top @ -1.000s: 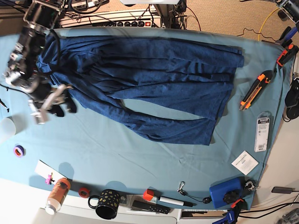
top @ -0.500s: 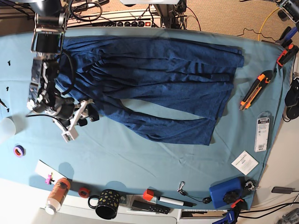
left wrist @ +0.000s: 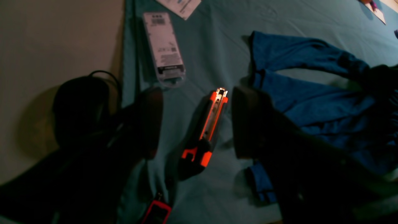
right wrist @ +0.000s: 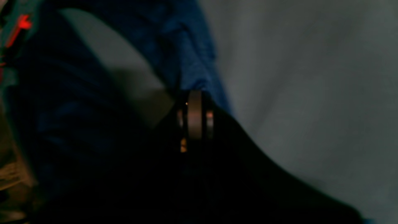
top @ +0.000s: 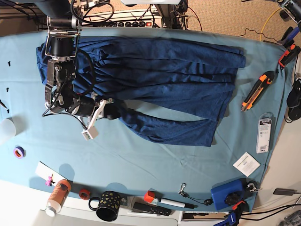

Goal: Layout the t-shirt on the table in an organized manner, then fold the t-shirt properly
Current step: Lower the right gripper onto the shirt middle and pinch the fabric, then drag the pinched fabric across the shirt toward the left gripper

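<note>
Teal-clothed table [top: 141, 160], rumpled t-shirt [top: 160, 75] (navy), carpet [top: 225, 14] beyond

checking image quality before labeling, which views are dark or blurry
Base view: bright and sharp, t-shirt and table clear. Left wrist view: dim, open left gripper silhouetted, box cutter readable. Right wrist view: very dark, blurred; right gripper barely visible against fabric.

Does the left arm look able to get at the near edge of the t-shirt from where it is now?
Probably yes. The left claw hangs open above the orange box cutter, and the t-shirt edge lies just beside it on the table. Only the cutter sits close by, beside that path rather than across it.
</note>
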You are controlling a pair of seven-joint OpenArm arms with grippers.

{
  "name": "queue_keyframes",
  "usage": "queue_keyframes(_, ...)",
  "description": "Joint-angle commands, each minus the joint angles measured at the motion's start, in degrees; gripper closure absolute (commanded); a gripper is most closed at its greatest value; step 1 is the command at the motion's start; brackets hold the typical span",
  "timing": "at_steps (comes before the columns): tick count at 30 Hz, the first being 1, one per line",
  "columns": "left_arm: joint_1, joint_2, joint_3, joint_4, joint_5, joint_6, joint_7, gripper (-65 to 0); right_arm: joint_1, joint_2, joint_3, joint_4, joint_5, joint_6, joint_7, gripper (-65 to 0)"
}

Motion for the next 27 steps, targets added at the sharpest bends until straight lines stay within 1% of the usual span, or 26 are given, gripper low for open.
queue_keyframes(1, -0.3, -1.6, -0.4, 0.9, -1.5, -0.3, -1.1, -34.3, 1.4, 0.5, 0.2, 2.1, 3.5, 0.4, -0.9, 0.0)
queue_keyframes(4, -0.3, -1.6, -0.4, 0.9, -1.5, -0.3, -1.1, -34.3, 0.8, 0.5, 0.2, 6.3, 10.2, 0.4, -6.8, 0.0)
queue_keyframes(7, -0.3, -1.6, -0.4, 0.8, -1.5, -0.3, -1.1, -34.3, -1.1, 0.4, 0.2, 12.8, 15.8, 0.4, -10.0, 0.0)
queue_keyframes(12, -0.3, -1.6, -0.4, 0.8, -1.5, -0.3, -1.1, -34.3, -7.1, 0.4, 0.2, 25.9, 21.9, 0.4, -10.3, 0.0)
queue_keyframes(15, -0.3, -1.6, -0.4, 0.8, -1.5, -0.3, -1.1, -34.3, -12.1, 0.4, 0.2, 33.3, 23.8, 0.4, -10.3, 0.0)
queue_keyframes(20, -0.3, -1.6, -0.4, 0.8, -1.5, -0.3, -1.2, -34.3, -20.3, 0.5, 0.2, 43.1, 24.4, 0.4, -10.3, 0.0)
queue_keyframes(23, -0.3, -1.6, -0.4, 0.8, -1.5, -0.3, -1.2, -34.3, -24.3, 0.5, 0.2, 46.5, 24.4, 0.4, -10.3, 0.0)
queue_keyframes(27, -0.3, -1.6, -0.4, 0.8, -1.4, -0.3, -1.2, -34.3, -27.6, 0.4, 0.2, 47.1, 24.1, 0.4, -10.3, 0.0)
